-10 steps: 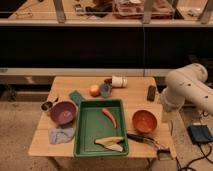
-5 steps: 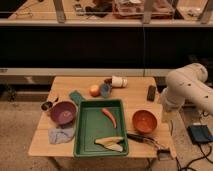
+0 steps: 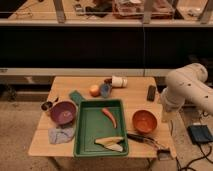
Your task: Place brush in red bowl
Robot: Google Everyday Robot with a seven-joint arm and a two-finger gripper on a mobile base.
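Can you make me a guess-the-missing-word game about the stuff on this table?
1. The brush lies on the ____, just in front of the red bowl.
2. The purple bowl stands on the picture's ____ side of the green tray.
3. The gripper is high over the right edge of the table, just right of the red ____.

Missing words: table; left; bowl.
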